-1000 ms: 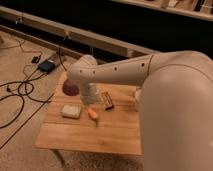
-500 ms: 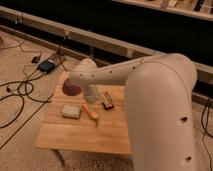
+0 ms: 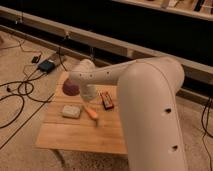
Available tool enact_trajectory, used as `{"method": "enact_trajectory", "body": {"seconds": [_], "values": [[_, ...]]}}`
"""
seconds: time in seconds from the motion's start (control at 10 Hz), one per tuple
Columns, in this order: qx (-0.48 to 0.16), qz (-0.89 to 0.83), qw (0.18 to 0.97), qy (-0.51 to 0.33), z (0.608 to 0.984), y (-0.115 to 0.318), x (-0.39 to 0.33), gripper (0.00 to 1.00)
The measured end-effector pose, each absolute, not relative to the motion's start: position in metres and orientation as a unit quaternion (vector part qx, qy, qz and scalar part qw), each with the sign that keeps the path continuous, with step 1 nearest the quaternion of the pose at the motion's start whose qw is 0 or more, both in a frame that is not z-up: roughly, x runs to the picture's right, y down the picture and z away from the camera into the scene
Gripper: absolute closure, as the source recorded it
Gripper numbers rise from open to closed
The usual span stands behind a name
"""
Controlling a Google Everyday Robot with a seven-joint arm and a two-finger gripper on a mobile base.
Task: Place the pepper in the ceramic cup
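The pale cup sits left of centre on the wooden counter and seems to lie on its side; its inside cannot be made out. A dark-red bowl stands above it in the frame, partly behind the arm. The orange pepper lies on the counter just right of the cup, outside it. The gripper hangs just above the pepper, jaws spread wide, holding nothing. A red-and-black block lies to its right.
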State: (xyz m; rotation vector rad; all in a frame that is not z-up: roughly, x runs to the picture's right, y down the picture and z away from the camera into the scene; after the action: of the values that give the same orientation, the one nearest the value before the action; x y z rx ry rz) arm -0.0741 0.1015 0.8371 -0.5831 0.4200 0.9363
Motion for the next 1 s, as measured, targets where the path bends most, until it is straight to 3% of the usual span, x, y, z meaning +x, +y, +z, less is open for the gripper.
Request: {"method": "enact_trajectory", "body": {"seconds": [1.0], "values": [[-0.325, 0.393, 0.833, 0.215, 0.858, 0.148, -0.087, 0.35]]}}
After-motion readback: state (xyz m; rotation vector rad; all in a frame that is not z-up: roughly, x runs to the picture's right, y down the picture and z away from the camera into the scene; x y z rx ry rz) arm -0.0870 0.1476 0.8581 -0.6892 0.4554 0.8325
